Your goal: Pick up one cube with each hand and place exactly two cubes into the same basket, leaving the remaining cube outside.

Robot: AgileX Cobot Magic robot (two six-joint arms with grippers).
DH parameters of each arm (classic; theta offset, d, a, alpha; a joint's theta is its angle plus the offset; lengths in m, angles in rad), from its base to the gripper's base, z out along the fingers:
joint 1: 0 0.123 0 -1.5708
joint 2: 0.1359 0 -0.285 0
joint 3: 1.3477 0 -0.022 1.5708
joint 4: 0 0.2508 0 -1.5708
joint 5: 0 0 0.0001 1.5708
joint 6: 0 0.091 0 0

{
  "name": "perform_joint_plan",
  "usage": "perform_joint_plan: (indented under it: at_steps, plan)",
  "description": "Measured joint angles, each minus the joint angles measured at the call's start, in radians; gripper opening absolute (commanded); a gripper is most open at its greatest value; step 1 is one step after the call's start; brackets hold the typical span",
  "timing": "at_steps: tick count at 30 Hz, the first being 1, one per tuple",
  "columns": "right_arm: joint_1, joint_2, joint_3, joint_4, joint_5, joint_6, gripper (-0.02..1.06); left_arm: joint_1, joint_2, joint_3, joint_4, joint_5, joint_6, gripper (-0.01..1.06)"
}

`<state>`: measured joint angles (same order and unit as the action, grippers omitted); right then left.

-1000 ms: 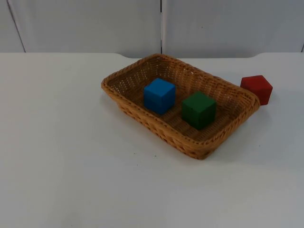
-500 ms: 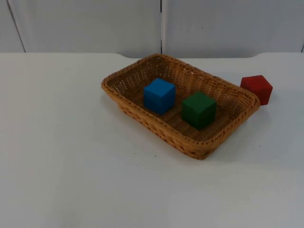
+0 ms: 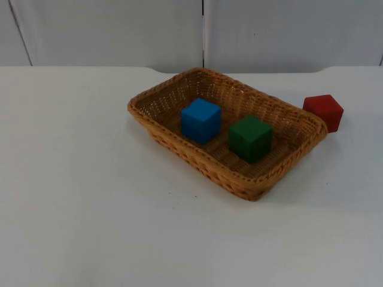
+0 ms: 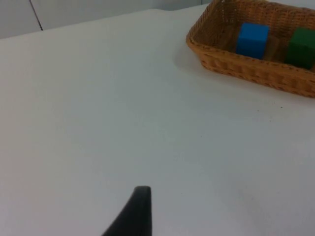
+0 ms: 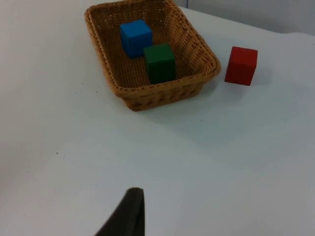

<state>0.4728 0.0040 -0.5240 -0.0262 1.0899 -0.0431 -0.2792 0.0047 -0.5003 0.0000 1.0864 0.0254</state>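
Leave the red cube (image 3: 324,112) outside the basket (image 3: 169,145); you cannot tell either hand's opening, so keep both back.

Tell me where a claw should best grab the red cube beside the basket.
Probably from above, closing on two opposite upright faces of the red cube. It sits flat on the table right by the basket corner, so choose the pair of faces that keeps the claw off the rim.

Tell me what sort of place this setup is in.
Probably a lab or robot test bench, not a home: a bare white table ending at a grey partition wall, with only a wicker basket and coloured cubes, such as the red cube, as props.
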Motion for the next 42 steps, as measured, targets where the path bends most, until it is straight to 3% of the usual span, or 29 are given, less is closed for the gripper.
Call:
perform_joint_plan:
  at_steps: [22, 42]
  plan:
    - [0.0, 0.0, 0.0, 0.0, -0.002, 0.0, 1.05, 0.006, 0.0, 0.0, 0.0, 0.0, 0.0, 1.05]
    - [0.0, 0.0, 0.0, 0.0, -0.002, 0.0, 1.05, 0.286, 0.0, 0.0, 0.0, 0.0, 0.0, 1.05]
